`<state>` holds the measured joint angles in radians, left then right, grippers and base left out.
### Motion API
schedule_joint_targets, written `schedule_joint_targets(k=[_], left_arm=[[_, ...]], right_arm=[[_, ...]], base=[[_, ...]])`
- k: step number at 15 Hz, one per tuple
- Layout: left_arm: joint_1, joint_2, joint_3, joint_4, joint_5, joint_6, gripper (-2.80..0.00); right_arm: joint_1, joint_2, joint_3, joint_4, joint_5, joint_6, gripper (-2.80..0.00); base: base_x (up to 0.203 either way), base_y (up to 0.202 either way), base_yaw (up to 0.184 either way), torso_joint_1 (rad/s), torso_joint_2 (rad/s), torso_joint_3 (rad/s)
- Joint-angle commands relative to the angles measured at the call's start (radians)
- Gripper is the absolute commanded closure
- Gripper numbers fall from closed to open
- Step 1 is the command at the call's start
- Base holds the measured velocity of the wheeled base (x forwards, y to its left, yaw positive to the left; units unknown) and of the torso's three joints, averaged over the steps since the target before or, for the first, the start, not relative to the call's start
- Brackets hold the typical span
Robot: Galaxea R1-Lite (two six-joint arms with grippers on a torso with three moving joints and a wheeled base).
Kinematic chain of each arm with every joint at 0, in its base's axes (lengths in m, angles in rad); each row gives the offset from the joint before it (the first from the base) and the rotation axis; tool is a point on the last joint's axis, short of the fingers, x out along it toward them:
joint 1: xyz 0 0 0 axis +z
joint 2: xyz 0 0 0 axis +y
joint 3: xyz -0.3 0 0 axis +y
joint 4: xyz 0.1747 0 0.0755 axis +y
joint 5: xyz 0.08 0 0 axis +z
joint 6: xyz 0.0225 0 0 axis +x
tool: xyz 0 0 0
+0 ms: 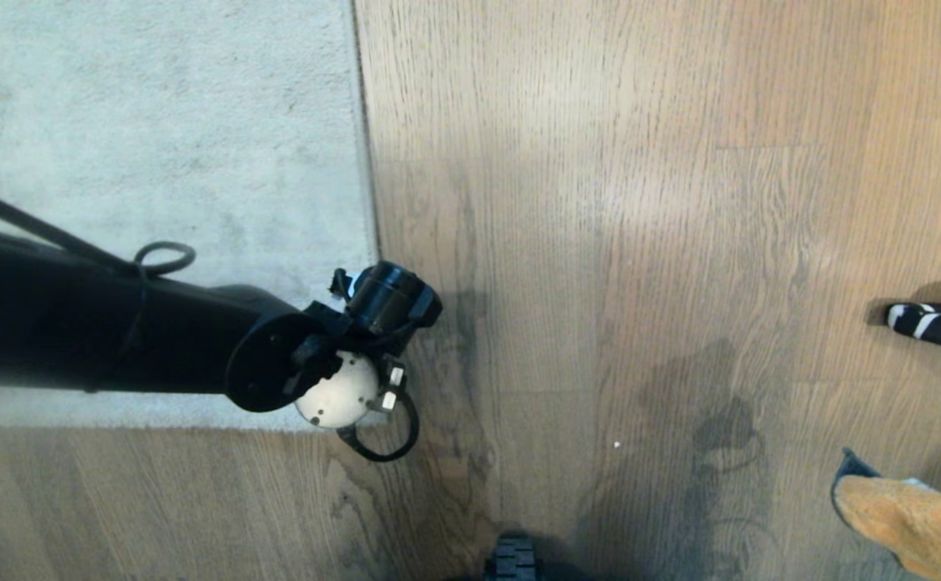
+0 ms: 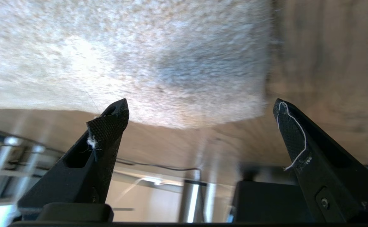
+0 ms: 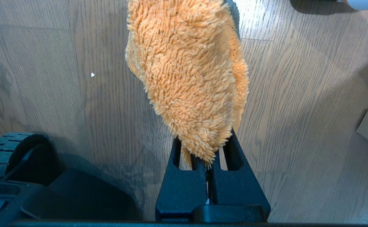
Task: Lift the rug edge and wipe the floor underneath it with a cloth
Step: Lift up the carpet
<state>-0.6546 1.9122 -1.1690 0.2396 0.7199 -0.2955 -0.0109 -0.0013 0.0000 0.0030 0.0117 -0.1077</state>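
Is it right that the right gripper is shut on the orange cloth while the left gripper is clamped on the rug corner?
Not quite. The left gripper is open, its fingers spread apart near the rug corner with nothing between them, as the left wrist view shows. The right gripper is indeed shut on the orange cloth.

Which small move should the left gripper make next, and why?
Probably lower the open left gripper onto the rug corner and close on it: the rug edge lies flat on the floor, and the right gripper already holds the cloth.
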Motion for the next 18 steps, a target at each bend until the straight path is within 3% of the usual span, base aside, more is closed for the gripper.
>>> schedule_joint_targets(k=[1,11,18], left_arm=[[0.007,0.024,-0.003,0.004,0.030,0.007,-2.80],[0.030,0.072,-0.038,0.001,0.133,0.097,-2.80],[0.029,0.086,-0.057,0.001,0.169,0.101,-2.80]], right_arm=[[0.000,0.001,0.000,0.000,0.001,-0.001,0.00],[0.000,0.001,0.000,0.000,0.001,-0.003,0.00],[0.000,0.001,0.000,0.000,0.001,-0.001,0.00]], base=[[0.000,0.000,0.000,0.000,0.00,0.000],[0.000,0.000,0.000,0.000,0.00,0.000],[0.000,0.000,0.000,0.000,0.00,0.000]])
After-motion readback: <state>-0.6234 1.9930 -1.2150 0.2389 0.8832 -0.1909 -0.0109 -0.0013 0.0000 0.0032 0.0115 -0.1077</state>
